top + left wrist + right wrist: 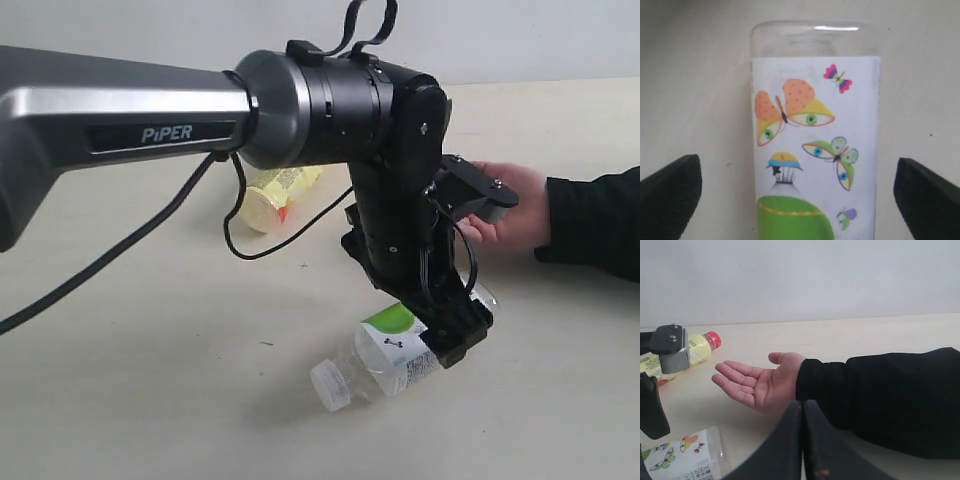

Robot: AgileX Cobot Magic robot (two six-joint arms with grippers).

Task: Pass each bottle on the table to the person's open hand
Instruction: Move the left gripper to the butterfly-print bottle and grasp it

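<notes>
The left arm (120, 110) stretches across the scene, its wrist (395, 190) bent steeply downward above the white-capped bottle (372, 362). The left gripper (455, 335) hangs low over that bottle's end farthest from the cap, jaws spread wide, with its black fingertips (670, 195) standing clear on either side. Near the same bottle, the right gripper (802, 440) points level, its two fingers pressed together and empty.
</notes>
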